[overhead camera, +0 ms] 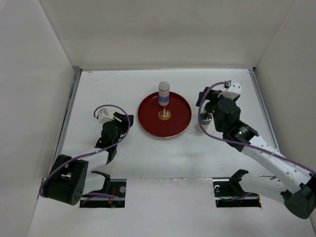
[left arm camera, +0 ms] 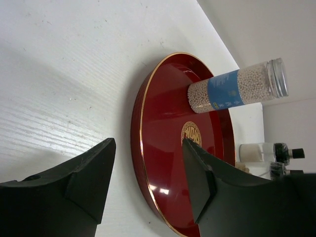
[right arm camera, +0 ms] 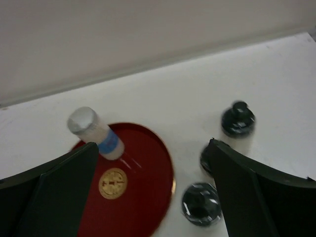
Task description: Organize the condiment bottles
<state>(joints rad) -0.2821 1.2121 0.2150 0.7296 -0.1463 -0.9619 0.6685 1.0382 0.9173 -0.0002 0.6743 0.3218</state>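
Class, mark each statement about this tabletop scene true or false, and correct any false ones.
1. The tall bottle stands on the red tray. True.
2. The three short bottles sit on the tray. False: they stand on the table beside it.
3. The left gripper grips a bottle. False: it is open, with nothing between its fingers.
4. The right gripper is open. True.
5. The tray has a gold emblem at its centre. True.
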